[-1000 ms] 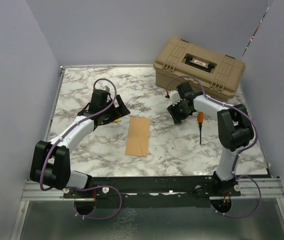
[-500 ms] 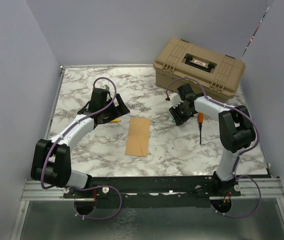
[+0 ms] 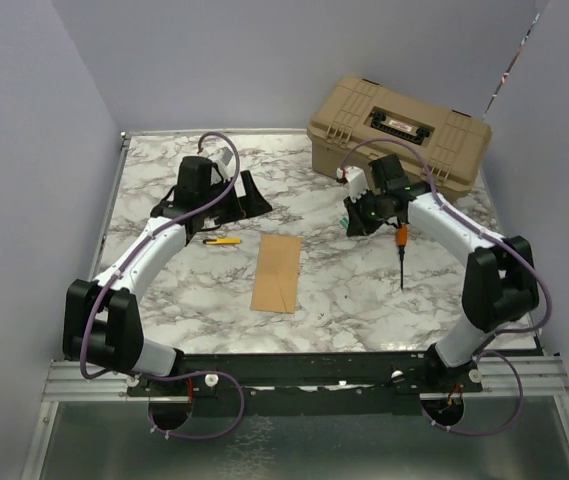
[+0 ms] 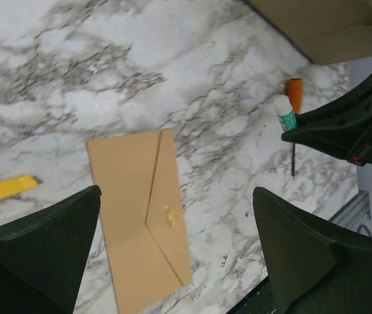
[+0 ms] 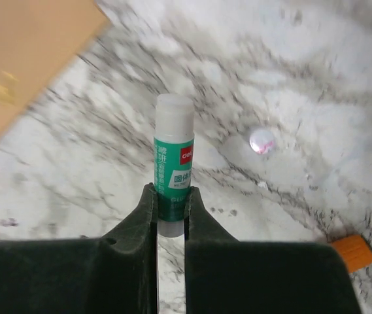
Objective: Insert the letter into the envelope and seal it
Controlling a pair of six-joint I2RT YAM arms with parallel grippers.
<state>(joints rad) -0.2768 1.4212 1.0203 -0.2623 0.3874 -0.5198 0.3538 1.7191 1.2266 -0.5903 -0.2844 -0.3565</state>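
r gripper (image 5: 171, 203) pinched tight on glue stick (image 5: 173, 157), cap on, prob for sealing. l gripper (image 4: 176, 196) spread wide, empty, above envelope (image 4: 140, 216), seam side up.

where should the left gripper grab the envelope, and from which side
Probably one long edge of the envelope, coming down from above with the left gripper open. It lies flat on the marble table, paper-thin, with no raised part to pinch, so a finger would have to slide under that edge.
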